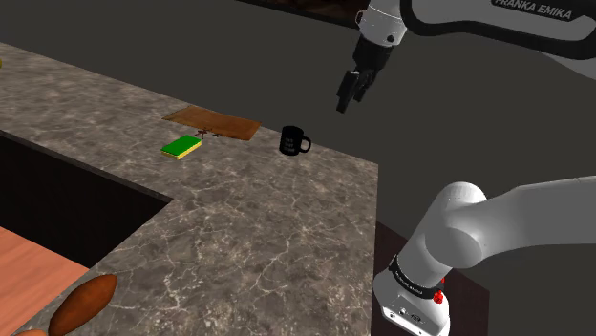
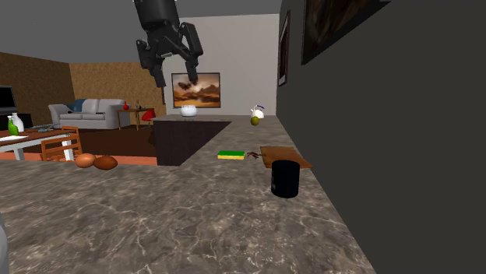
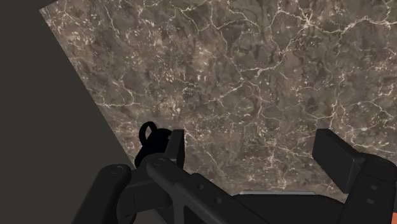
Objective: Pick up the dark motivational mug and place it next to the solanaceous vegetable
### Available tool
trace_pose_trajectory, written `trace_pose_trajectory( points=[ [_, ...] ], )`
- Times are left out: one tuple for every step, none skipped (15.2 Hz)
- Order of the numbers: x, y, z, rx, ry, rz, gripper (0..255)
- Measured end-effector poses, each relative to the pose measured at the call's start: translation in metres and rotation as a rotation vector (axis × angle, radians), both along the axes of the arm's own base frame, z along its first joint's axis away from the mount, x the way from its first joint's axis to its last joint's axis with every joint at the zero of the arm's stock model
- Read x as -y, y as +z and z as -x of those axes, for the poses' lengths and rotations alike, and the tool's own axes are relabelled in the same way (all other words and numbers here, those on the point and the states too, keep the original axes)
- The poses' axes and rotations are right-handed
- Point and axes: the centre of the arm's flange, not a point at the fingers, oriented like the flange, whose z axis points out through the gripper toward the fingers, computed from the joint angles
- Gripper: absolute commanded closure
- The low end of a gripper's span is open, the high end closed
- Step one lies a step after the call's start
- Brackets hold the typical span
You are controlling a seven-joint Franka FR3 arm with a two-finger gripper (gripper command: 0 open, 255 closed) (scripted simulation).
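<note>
A black mug (image 1: 294, 141) stands upright on the dark marble counter (image 1: 267, 229), near the wall edge, handle toward the shoulder view's right. In the second exterior view the mug (image 2: 286, 178) sits in front of a wooden board. My gripper (image 1: 346, 100) hangs open high above the counter, up and to the right of the mug in the shoulder view. Its fingers stand wide apart, empty (image 2: 174, 76). In the wrist view the mug (image 3: 151, 136) peeks out behind one finger (image 3: 173, 147), outside the gap of the gripper (image 3: 254, 153). A brown oval vegetable (image 1: 84, 304) (image 2: 106, 163) lies at the counter's near left end in the shoulder view.
A green sponge (image 1: 181, 146) and a wooden cutting board (image 1: 212, 122) lie beyond the mug. An orange rounded item (image 2: 86, 160) sits beside the brown vegetable. The counter wraps around a dark recess (image 1: 67, 205). A dark wall (image 2: 374, 117) borders the counter.
</note>
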Motion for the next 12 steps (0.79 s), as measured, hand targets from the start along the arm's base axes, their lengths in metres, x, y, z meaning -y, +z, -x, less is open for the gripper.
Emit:
trace_pose_trajectory(
  points=[
    [0.0, 0.0, 0.0, 0.0, 0.0, 0.0, 0],
    [0.003, -0.002, -0.005, -0.002, -0.002, -0.002, 0],
    [0.009, -0.007, -0.012, -0.006, -0.006, -0.005, 0],
    [0.016, -0.014, -0.02, -0.01, -0.01, -0.009, 0],
    [0.02, -0.02, -0.03, -0.014, -0.015, -0.013, 0],
    [0.026, -0.026, -0.04, -0.019, -0.02, -0.017, 0],
    [0.035, -0.031, -0.05, -0.024, -0.025, -0.021, 0],
    [0.043, -0.042, -0.059, -0.029, -0.03, -0.026, 0],
    [0.05, -0.048, -0.069, -0.033, -0.035, -0.03, 0],
    [0.057, -0.053, -0.081, -0.037, -0.04, -0.034, 0],
    [0.062, -0.059, -0.09, -0.041, -0.045, -0.038, 0],
    [0.07, -0.066, -0.1, -0.045, -0.05, -0.042, 0]
  ],
)
